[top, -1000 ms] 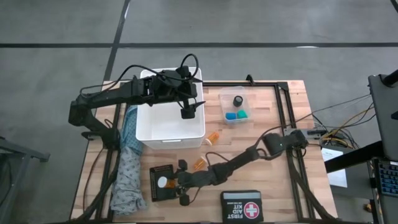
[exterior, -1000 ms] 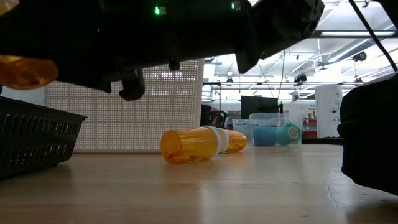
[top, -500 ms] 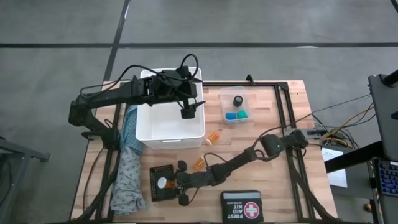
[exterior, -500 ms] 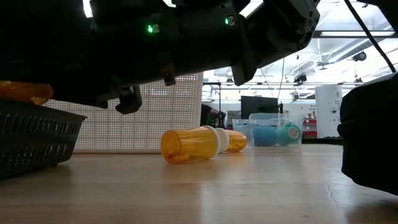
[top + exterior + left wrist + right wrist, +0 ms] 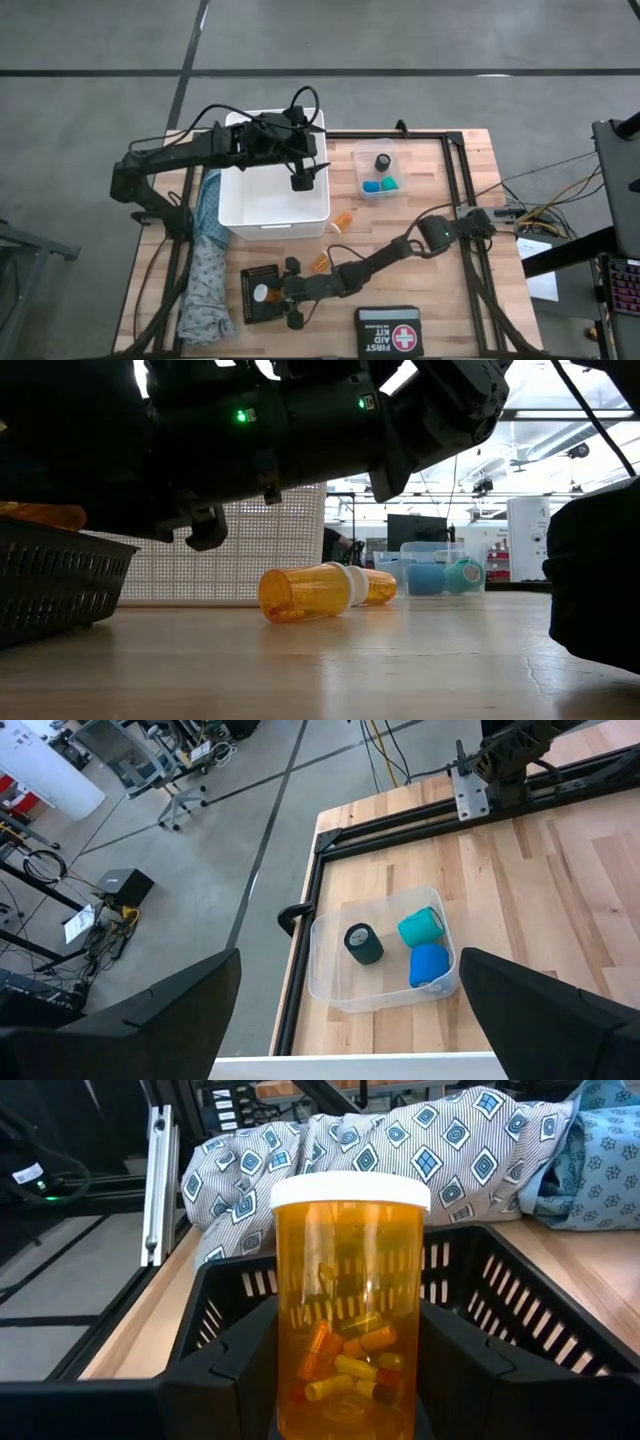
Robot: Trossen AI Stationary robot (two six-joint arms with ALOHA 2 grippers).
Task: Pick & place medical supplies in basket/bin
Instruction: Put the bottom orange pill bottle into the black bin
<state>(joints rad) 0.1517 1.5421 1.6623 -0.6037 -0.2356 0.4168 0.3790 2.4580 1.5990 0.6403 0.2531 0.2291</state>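
Note:
My right gripper (image 5: 275,295) reaches in from the table's right side and is shut on an orange pill bottle (image 5: 348,1310) with a white cap and pills inside. The bottle stands over a small black slotted basket (image 5: 520,1310) near the table's front. Two more orange bottles (image 5: 310,592) (image 5: 377,586) lie on their sides on the table. My left gripper (image 5: 303,180) hangs open above the large white basket (image 5: 272,200), holding nothing. A clear tub (image 5: 380,955) holds black, teal and blue round pieces. The patterned cloth (image 5: 205,275) lies along the table's left edge. My right gripper pinches the bottle's body (image 5: 290,1380) between its two fingers (image 5: 232,1370), one on each side, below the middle. The fingers come in about level from the table's right. The bottle stands upright, cap up, its bottom (image 5: 40,516) down at the black basket's rim (image 5: 70,545).
A black FIRST AID KIT case (image 5: 388,330) lies at the front edge, right of the black basket. A black metal frame (image 5: 455,160) borders the table's far and right sides. Bare wood lies between the tub and the case.
My right gripper has sunk a little with the pill bottle. In the low view the bottle's bottom has come down from well above the black basket to its rim. The bottle has stayed upright in the same hold.

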